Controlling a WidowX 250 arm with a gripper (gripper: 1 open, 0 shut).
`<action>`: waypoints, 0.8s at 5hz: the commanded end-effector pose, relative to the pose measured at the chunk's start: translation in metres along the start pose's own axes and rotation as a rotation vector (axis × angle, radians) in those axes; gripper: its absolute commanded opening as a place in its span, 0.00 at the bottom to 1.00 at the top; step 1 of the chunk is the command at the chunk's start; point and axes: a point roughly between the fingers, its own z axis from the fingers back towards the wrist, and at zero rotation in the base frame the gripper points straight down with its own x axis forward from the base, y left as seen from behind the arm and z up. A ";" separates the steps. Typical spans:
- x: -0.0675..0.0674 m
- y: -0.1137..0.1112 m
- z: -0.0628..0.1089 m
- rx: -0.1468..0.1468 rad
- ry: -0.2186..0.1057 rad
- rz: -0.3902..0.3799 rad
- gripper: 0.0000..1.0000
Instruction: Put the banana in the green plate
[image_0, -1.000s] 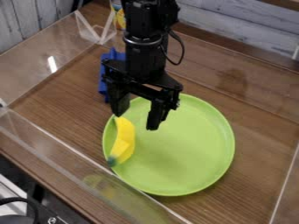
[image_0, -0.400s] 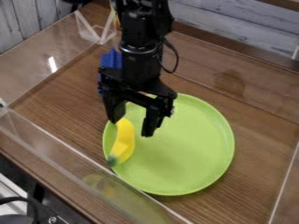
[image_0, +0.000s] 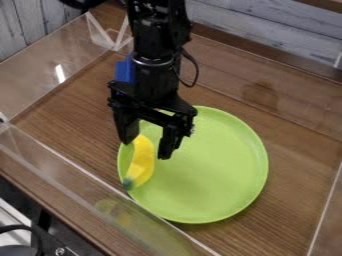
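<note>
Wood-grain table (image_0: 267, 75), smooth with a slight sheen. Green plate (image_0: 227, 160): smooth, semi-gloss plastic. Banana (image_0: 139, 160): smooth yellow plastic. Gripper (image_0: 148, 143): matt black. Clear, glossy walls (image_0: 47, 170) enclose the table.

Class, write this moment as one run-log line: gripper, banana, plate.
gripper: open, above banana | banana: lying at left rim of green plate, not held | blue block: behind arm

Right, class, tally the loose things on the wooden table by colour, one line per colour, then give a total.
Yellow: 1, the banana
Green: 1, the green plate
Blue: 1, the blue block, mostly hidden behind the arm
Total: 3
</note>
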 end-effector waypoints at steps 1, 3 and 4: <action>0.001 0.004 0.001 -0.008 -0.014 0.017 1.00; -0.001 0.007 -0.002 -0.019 -0.013 0.039 1.00; -0.002 0.008 -0.008 -0.020 -0.014 0.039 1.00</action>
